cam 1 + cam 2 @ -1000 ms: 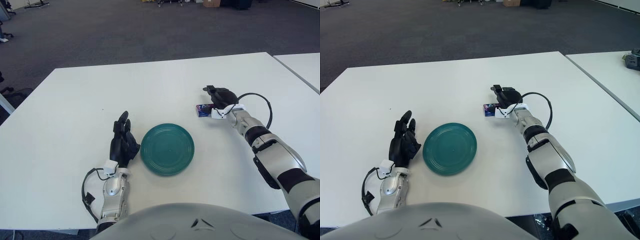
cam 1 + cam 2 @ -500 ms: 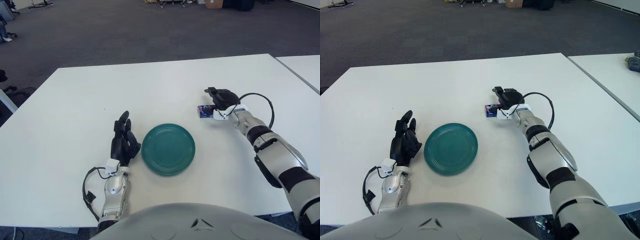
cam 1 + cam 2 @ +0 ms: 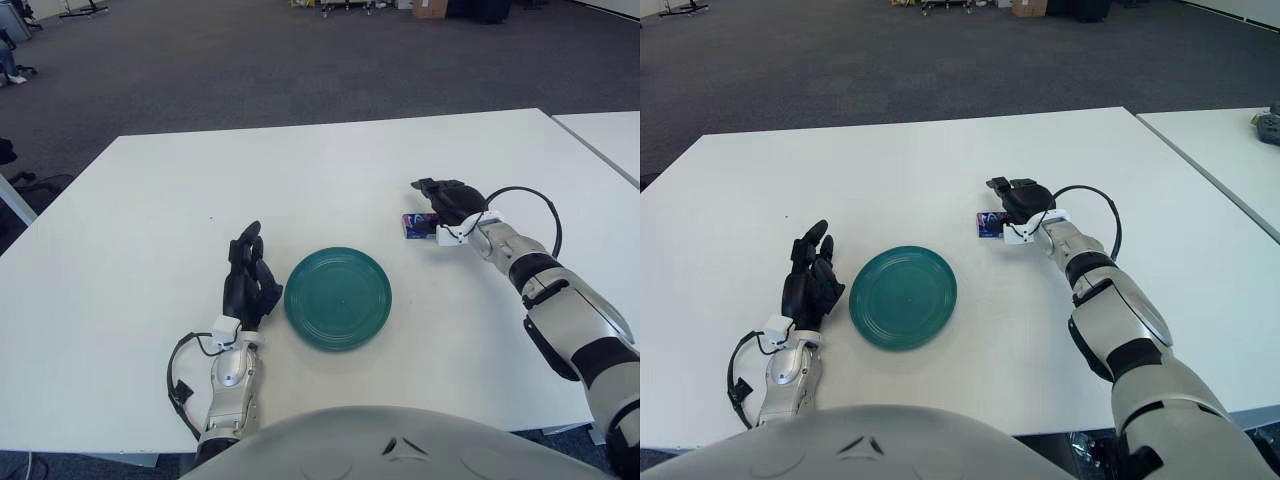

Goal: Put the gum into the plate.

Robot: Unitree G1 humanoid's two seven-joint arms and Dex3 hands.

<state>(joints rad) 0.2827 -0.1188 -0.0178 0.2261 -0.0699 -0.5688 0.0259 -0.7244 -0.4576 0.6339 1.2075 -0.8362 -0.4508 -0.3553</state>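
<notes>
The gum (image 3: 418, 226), a small dark blue pack, sits at the tips of the right hand (image 3: 448, 203), whose black fingers curl over it and appear to grip it; whether the pack is lifted or touching the bench (image 3: 150, 220) cannot be told from these views. It lies up and to the right of the plate (image 3: 338, 299), near it but clearly apart, with bare white surface between them. The plate is a round teal dish, lying flat toward the near middle of the bench and holding nothing. The right forearm runs from the gum back toward the lower right, with a black cable (image 3: 530, 199) looping above the wrist. The left hand (image 3: 248, 282) shows just beside the plate's left rim, fingers relaxed, pointing away from the robot and holding nothing. Beyond the bench is dark grey carpet (image 3: 250, 60), and the corner of a second white table (image 3: 610, 135) shows at the right edge.
</notes>
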